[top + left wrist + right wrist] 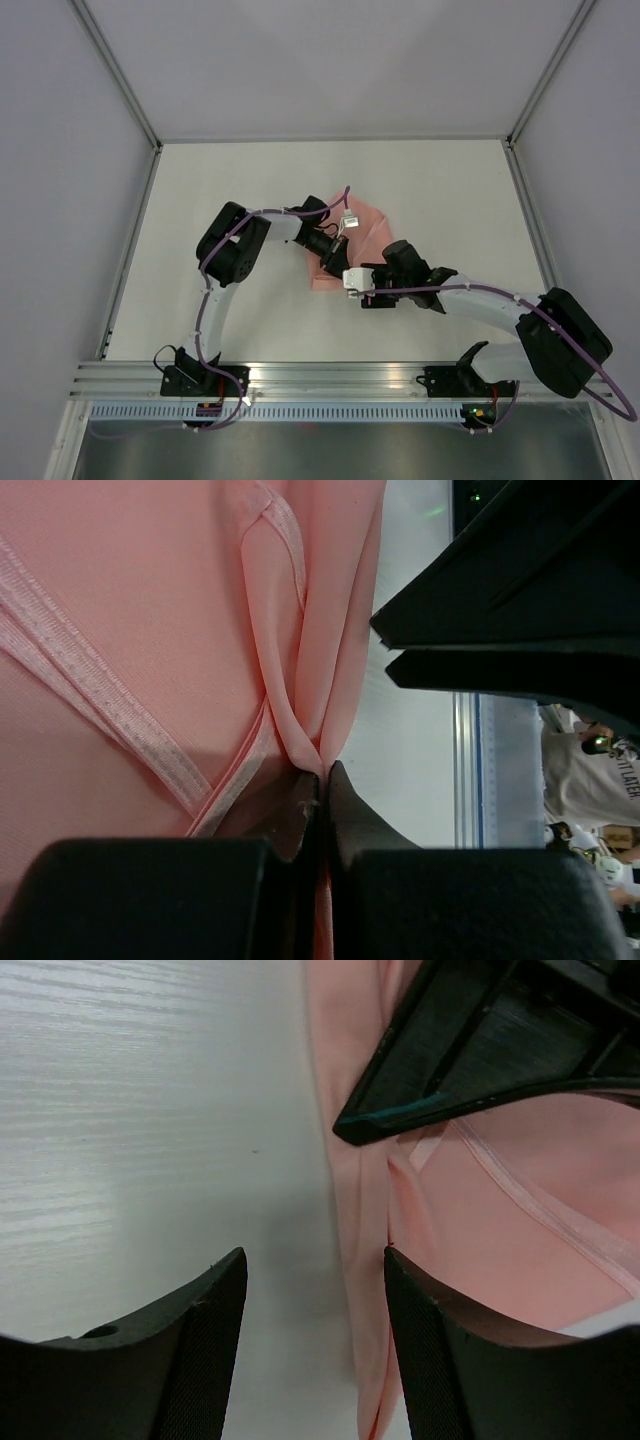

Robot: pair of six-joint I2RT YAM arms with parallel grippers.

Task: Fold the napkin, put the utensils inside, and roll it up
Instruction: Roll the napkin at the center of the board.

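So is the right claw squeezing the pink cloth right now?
No, the right claw stands wide open, not clamped on the napkin, whose edge lies loose in its gap.

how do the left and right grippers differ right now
The left gripper is shut, pinching a fold of the napkin; the right gripper is open and holds nothing. The left sits over the cloth, while the right straddles the napkin's edge, with one finger over the bare table. Both are black and close together at the napkin.
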